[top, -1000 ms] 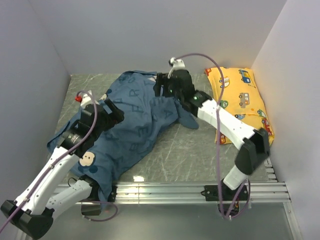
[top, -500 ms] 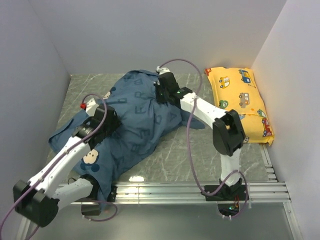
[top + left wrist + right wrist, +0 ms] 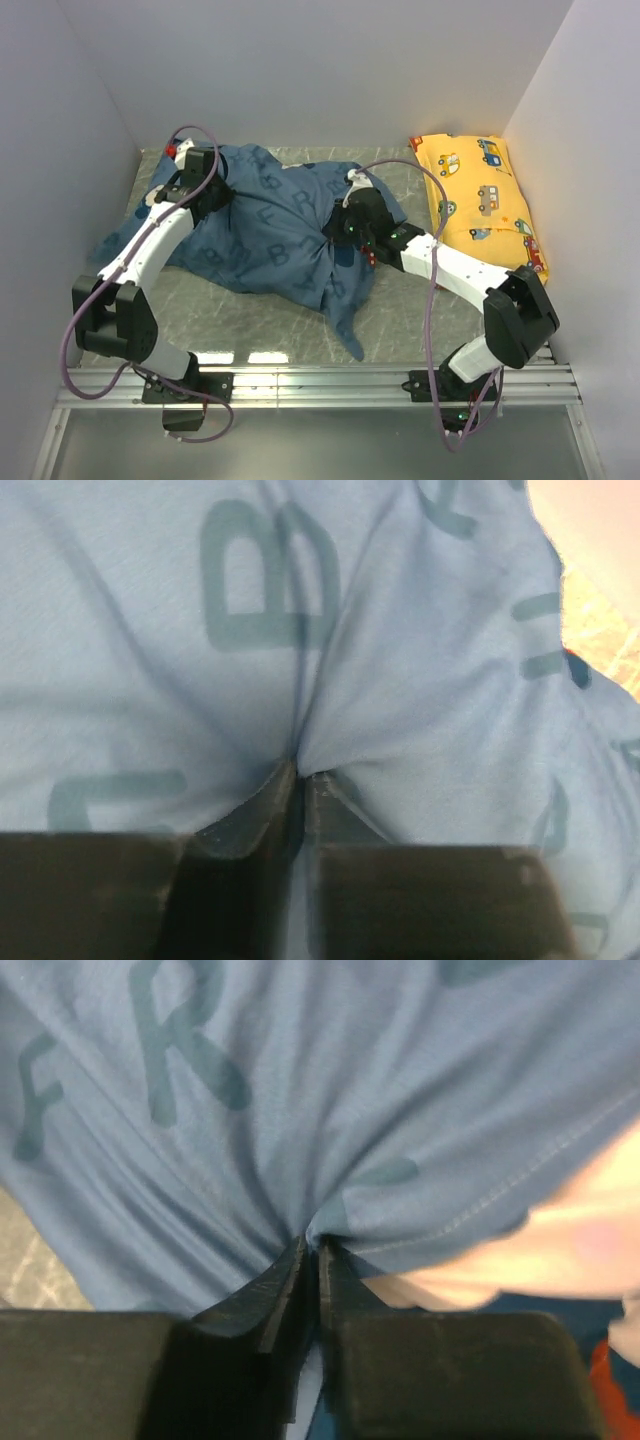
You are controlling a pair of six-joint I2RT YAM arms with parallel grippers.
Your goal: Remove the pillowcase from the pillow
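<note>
Presently, at the near edge, a silver metal rail (image 3: 330,378) carries both arm bases, and the grey marbled table top (image 3: 430,310) runs back from it. A narrow tail of the large soft blue letter-printed pillowcase (image 3: 270,235) trails toward that rail. Its main body lies heaped across the middle of the table, slack as though empty. The plump white pillow is not in open view from above. Judged by that slackness, it is not inside the cover.

On the right side of the heap, the right gripper (image 3: 312,1248) has its fingers pressed together on a fold of blue fabric beside a stitched hem, with creases radiating from the pinch. A pale surface shows beyond the hem. Whether it is print or lighter lining cannot be determined. A hold near the hem presumably gives purchase at the open end.

Farther back, well in from the left end of the heap, the left gripper (image 3: 298,772) is likewise nipped shut on a pleat of fabric between printed letters. The two holds sit well in from the ends, seemingly so one side can be drawn against the other.

Farthest right, a yellow car-print pillow (image 3: 480,200) lies along the wall, just clear of the blue fabric and not involved.
</note>
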